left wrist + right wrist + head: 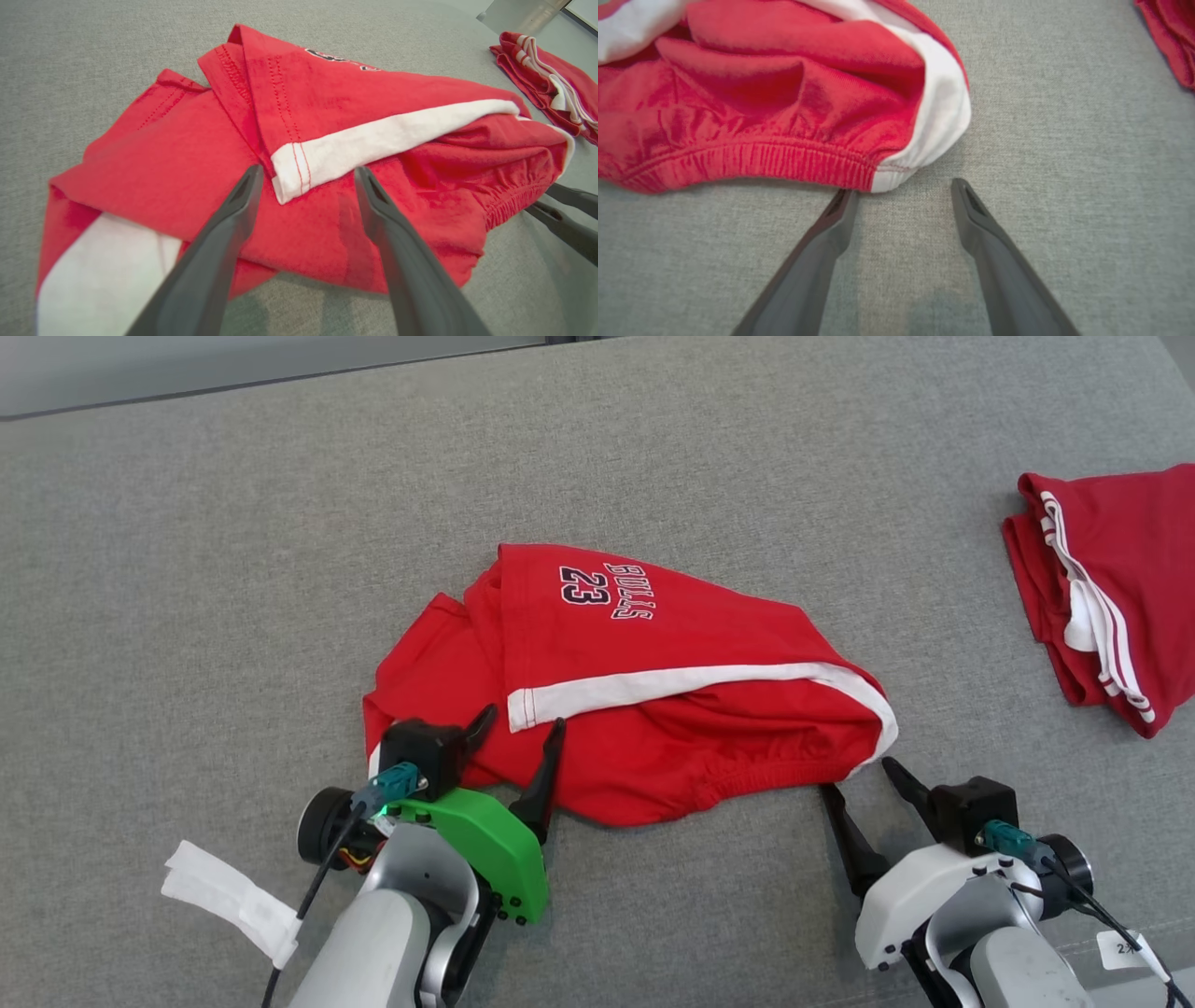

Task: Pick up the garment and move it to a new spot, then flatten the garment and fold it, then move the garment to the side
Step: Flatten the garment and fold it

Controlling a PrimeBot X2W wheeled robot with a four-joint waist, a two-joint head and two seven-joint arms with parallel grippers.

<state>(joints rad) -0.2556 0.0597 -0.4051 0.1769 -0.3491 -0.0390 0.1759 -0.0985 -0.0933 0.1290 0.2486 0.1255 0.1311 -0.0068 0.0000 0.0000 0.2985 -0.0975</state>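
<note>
The garment (644, 691) is a pair of red shorts with white trim and a "BULLS 23" print, lying crumpled in the middle of the grey surface. My left gripper (521, 721) hovers open over its near left part, fingers straddling the end of the white trim band (299, 170); the left gripper (306, 172) holds nothing. My right gripper (854, 775) stands open just off the near right corner, where the elastic waistband (752, 161) meets the white edge. The right gripper (901, 186) has only bare surface between its fingers.
A second red garment with white stripes (1111, 588) lies folded at the far right, also seen in the left wrist view (546, 79). A strip of white tape (233, 896) hangs by my left arm. The grey fabric surface (280, 569) stretches wide to the left and back.
</note>
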